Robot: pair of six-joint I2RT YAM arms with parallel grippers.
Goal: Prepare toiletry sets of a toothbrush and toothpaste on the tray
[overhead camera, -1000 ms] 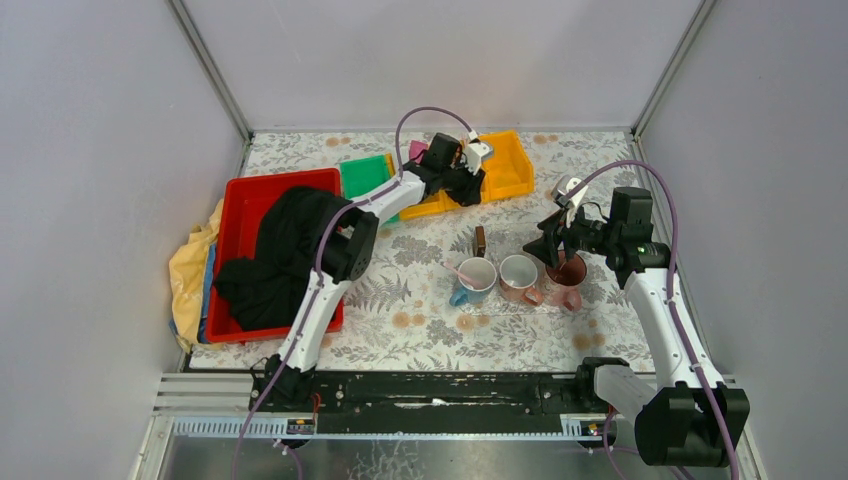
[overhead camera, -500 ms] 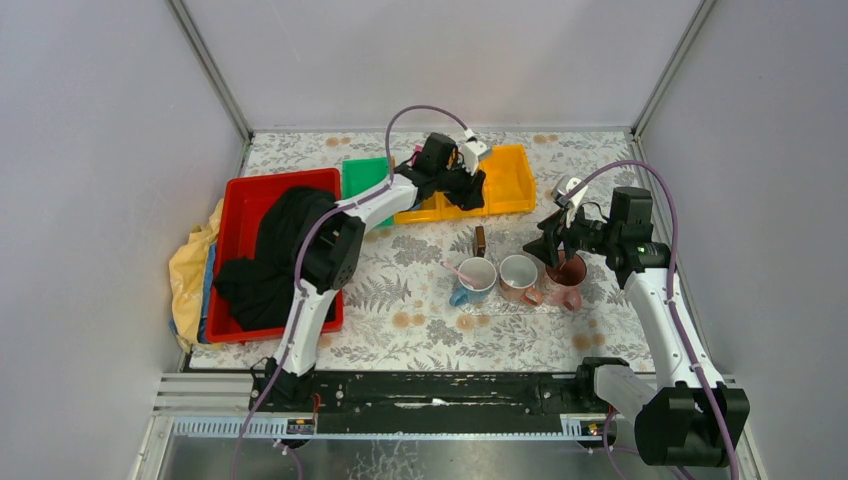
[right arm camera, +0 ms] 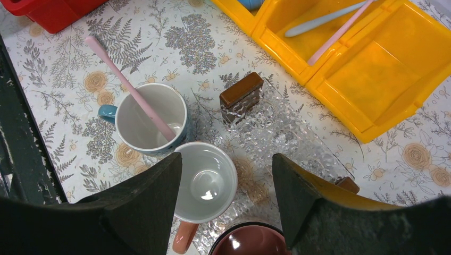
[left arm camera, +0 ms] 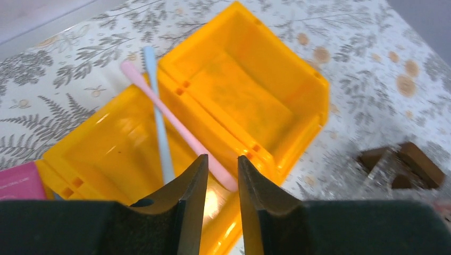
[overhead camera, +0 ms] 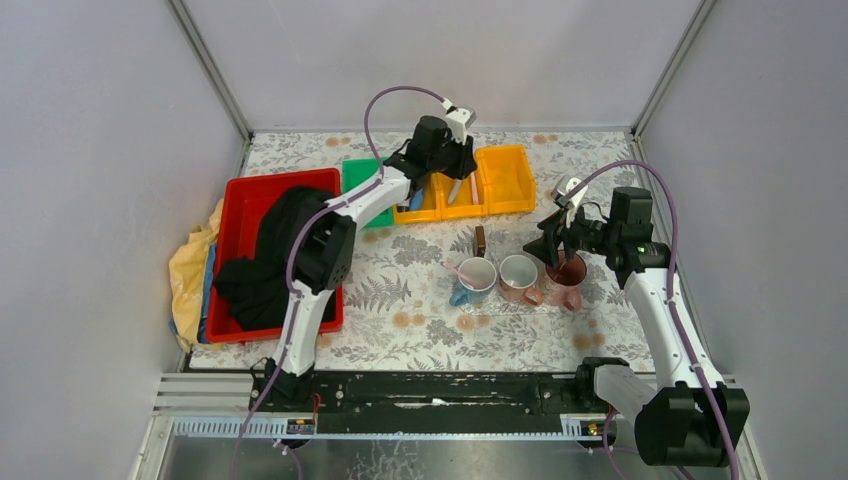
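A pink toothbrush point(left arm camera: 175, 119) and a light blue toothbrush point(left arm camera: 159, 117) lie in the middle yellow bin point(left arm camera: 106, 154); both show in the right wrist view point(right arm camera: 340, 32) point(right arm camera: 319, 21). My left gripper point(left arm camera: 222, 158) hovers over that bin point(overhead camera: 452, 172), jaws a little apart, nothing between them. A magenta toothpaste tube point(left arm camera: 18, 180) shows at the frame edge. Another pink toothbrush point(right arm camera: 133, 93) stands in the blue mug point(overhead camera: 472, 278). My right gripper point(right arm camera: 227, 159) is wide open and empty above the white mug point(right arm camera: 205, 180) and maroon mug point(right arm camera: 250, 241) on the clear tray point(right arm camera: 276, 133).
Brown blocks point(right arm camera: 242, 95) point(right arm camera: 348, 184) sit on the tray. The right yellow bin point(overhead camera: 505, 175) holds nothing. A green bin point(overhead camera: 362, 175), a red bin point(overhead camera: 235, 200) holding black cloth, and a yellow cloth point(overhead camera: 190, 270) lie at the left.
My left gripper has moved back and up, and the yellow bins have swung from tilted to square with the back wall. The right arm has not moved.
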